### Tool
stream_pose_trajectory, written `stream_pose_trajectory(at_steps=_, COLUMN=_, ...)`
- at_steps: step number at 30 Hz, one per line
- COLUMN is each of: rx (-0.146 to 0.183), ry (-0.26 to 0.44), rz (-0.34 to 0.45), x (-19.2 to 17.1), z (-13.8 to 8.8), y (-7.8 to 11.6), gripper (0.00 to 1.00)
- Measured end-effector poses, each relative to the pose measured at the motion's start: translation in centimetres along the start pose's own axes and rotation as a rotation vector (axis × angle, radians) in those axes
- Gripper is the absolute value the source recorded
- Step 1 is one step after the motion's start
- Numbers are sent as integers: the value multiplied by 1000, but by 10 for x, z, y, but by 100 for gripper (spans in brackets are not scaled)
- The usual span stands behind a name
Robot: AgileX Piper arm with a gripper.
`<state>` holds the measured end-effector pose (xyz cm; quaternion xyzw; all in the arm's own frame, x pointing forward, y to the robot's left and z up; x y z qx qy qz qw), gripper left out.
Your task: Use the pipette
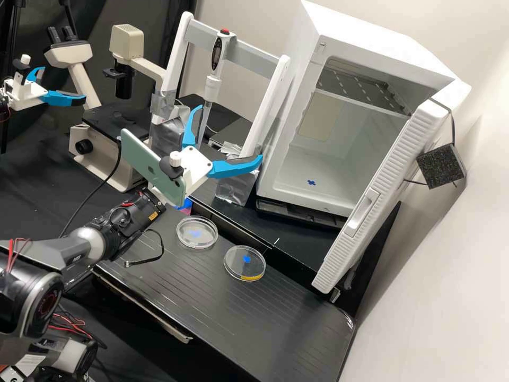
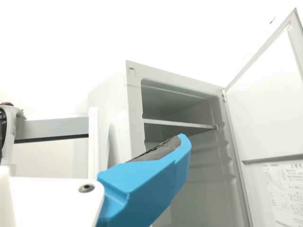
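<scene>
Your pincer (image 1: 229,133) is spread and empty, and the pipette (image 1: 213,85) hangs upright on the white rack (image 1: 174,58); it should be light, stiff and rather slippery, so grip the thick handle (image 1: 216,54), sparing the slender, probably fragile lower end (image 1: 205,114).

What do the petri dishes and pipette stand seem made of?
The petri dishes look like clear, glossy plastic, perhaps glass: the bench shows through, with bright glints. The pipette stand seems opaque plastic or painted metal, with an even, low-sheen surface.
</scene>
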<state>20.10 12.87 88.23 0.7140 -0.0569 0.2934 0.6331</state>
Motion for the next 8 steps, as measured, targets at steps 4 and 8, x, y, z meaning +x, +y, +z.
stream_pose_trajectory(at_steps=4, rx=-10, ry=-4, rz=-18, x=1, z=3, y=-5, gripper=100)
stream_pose_trajectory(at_steps=8, rx=-24, ry=7, rz=-44, x=1, z=3, y=-10, gripper=100)
